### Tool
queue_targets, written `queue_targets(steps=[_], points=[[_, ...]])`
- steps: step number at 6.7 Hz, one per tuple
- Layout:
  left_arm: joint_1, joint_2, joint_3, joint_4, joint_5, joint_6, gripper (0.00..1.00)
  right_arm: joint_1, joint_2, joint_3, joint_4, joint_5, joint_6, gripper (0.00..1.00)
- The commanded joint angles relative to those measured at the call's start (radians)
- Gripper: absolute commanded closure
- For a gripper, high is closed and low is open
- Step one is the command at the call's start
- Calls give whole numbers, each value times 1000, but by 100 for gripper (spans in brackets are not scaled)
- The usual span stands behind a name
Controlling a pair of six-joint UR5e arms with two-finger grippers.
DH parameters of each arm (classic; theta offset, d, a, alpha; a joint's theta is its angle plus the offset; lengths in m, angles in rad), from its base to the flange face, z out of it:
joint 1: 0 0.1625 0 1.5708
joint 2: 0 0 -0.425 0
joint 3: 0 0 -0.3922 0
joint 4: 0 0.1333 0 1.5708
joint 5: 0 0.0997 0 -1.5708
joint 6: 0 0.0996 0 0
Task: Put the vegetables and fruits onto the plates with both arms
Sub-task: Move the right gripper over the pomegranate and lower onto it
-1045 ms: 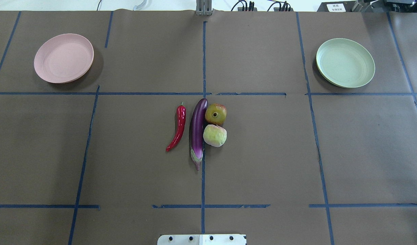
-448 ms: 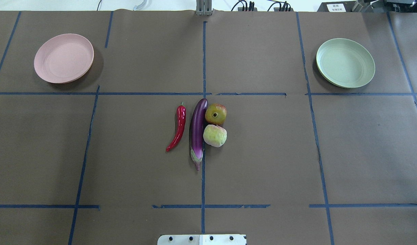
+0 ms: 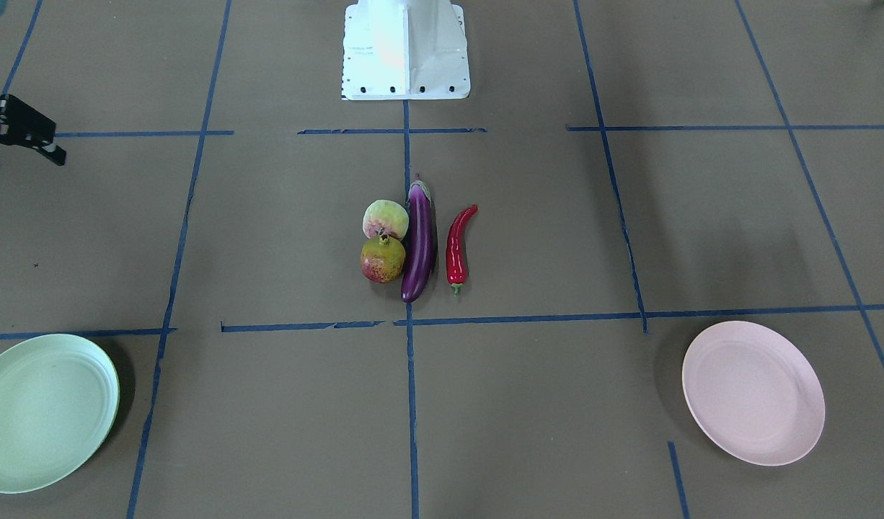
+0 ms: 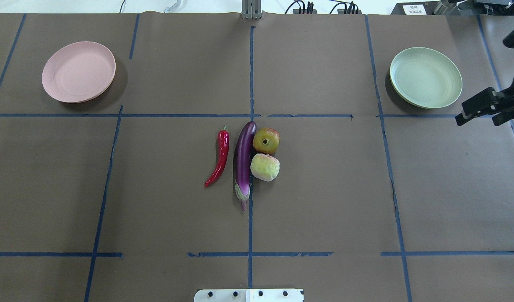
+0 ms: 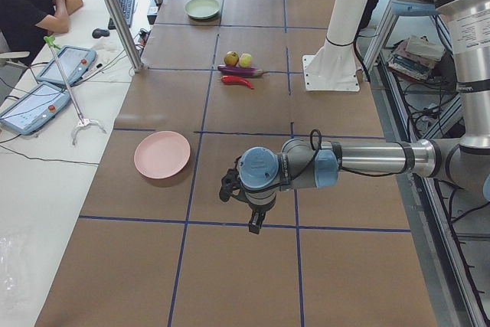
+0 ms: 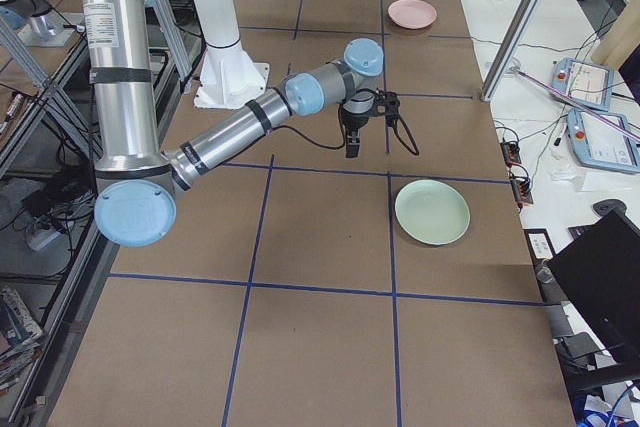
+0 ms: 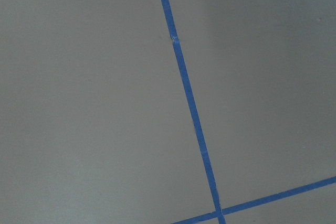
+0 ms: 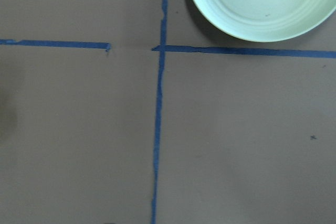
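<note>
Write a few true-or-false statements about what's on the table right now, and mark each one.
1. Neither the pink plate nor the green plate has food on it. True.
2. The chili rests against the eggplant. False: a clear gap shows between them.
3. The pomegranate sits on the green plate. False: it lies right beside the eggplant, far from both plates.
4. The right gripper holds nothing. True.

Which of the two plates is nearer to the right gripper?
The pale green plate: the right gripper hangs just beside its rim, while the pale pink plate lies far off on the robot's left side.
</note>
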Motion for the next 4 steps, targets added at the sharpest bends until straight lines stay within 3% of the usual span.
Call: queue_targets(steps=[1, 2, 3, 4], points=[[0, 0, -13, -5, -4, -3, 0, -204, 186, -1, 0, -120, 304, 0], [2, 0, -13, -10, -3, -3, 0, -322, 278, -19, 0, -212, 425, 0], [2, -1, -13, -10, -3, -2, 0, -399, 405, -101, 0, -318, 525, 0], [0, -1, -15, -12, -4, -2, 0, -434, 516, -205, 0, -367, 591, 0]])
